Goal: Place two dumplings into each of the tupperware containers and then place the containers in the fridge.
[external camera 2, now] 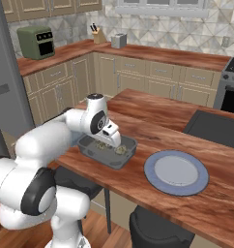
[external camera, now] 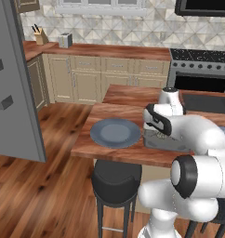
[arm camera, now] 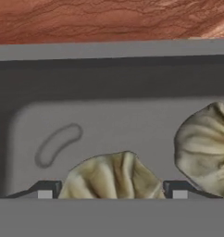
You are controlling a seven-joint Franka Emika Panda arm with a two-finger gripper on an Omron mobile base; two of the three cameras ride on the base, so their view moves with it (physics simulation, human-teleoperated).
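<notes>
The claw [arm camera: 112, 192] is down inside the dark grey tupperware container, its tips spread apart on either side of one dumpling [arm camera: 111, 176] that sits between them, already gripped. A second dumpling [arm camera: 204, 148] lies just beside it at about three o'clock in the hand view, also on the container's pale floor. From the right base view the container rests on the wooden desk [external camera 2: 153, 121], with dumplings visible in it under the wrist. A round blue-grey plate [external camera 2: 176, 172] sits near the container at roughly four o'clock. The fridge [external camera: 14, 83] stands well apart at nine o'clock in the left base view.
</notes>
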